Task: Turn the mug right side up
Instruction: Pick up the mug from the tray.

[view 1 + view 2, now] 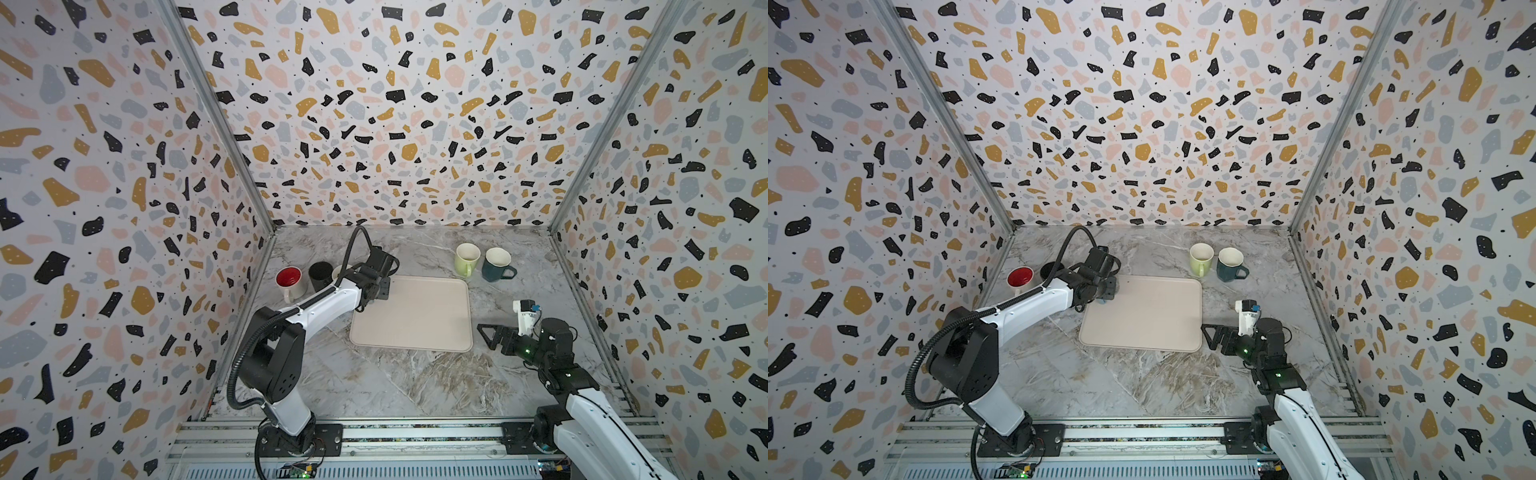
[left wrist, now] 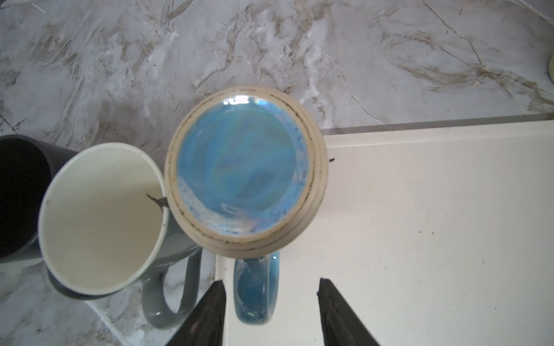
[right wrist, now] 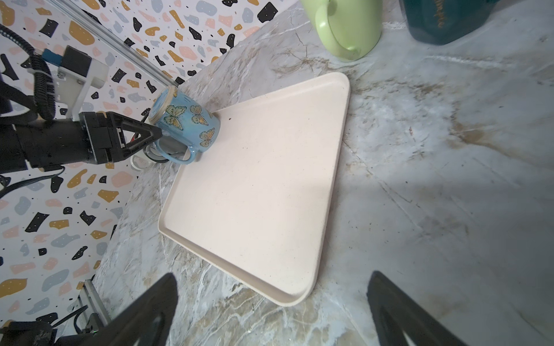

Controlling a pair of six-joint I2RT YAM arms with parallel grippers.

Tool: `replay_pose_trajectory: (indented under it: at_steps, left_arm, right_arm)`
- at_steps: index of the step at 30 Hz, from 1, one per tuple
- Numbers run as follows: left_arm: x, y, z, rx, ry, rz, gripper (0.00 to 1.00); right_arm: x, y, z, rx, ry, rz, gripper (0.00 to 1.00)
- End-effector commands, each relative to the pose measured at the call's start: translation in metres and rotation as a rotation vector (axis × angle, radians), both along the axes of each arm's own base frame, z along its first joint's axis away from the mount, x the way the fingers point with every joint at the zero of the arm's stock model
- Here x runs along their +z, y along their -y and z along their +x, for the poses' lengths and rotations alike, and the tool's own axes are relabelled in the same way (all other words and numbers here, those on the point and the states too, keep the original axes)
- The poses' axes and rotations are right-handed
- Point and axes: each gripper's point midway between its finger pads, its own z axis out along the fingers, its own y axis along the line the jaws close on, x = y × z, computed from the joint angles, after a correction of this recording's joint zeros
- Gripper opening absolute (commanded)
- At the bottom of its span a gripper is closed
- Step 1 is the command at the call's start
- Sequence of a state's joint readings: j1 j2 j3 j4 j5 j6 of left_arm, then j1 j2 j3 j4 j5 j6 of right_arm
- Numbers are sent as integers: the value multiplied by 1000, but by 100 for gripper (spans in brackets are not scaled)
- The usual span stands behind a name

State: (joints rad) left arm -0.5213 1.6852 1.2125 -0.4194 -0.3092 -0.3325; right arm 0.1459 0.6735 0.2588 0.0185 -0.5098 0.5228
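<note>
Over on the worktop [image 2: 269, 45], on a corner of the tray [image 2: 419, 224], the upside-down mug [image 2: 245, 170] looked like heavy, slick ceramic, so its handle [image 2: 256, 293] seemed the best grab, with the left claw [image 2: 271, 281] spread around it and the right claw [image 3: 272, 274] gaping empty.

Gold script on teal mug [image 3: 443, 27], unreadable

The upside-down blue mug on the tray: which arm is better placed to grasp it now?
Left. The left gripper is right at the mug, its open jaws on either side of the handle. The right gripper stands open by the opposite corner of the tray, away from the mug.
</note>
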Motion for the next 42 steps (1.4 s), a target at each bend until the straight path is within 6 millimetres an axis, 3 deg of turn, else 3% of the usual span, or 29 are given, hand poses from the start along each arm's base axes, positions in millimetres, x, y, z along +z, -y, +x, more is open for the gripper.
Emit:
replay_pose_trajectory:
  at_steps: [1, 16, 26, 30, 37, 42]
  left_arm:
    - [0, -2, 4, 3, -6, -13, 48]
    - [-27, -3, 20, 13, -64, -20, 32]
    - [-30, -3, 23, 13, -77, -21, 21]
    - [-33, -3, 22, 10, -90, -14, 0]
    - [-34, -5, 19, 9, -96, -5, 0]
    - [-24, 7, 17, -24, -75, -82, 0]
  right_arm:
    - [3, -1, -1, 14, 14, -3, 100]
    - [2, -1, -2, 13, 6, -4, 100]
    - [1, -1, -2, 9, 1, 2, 100]
    - [0, -1, -2, 9, -2, 6, 100]
    - [-2, -1, -2, 10, -10, 9, 100]
    - [-3, -2, -3, 15, -14, 16, 100]
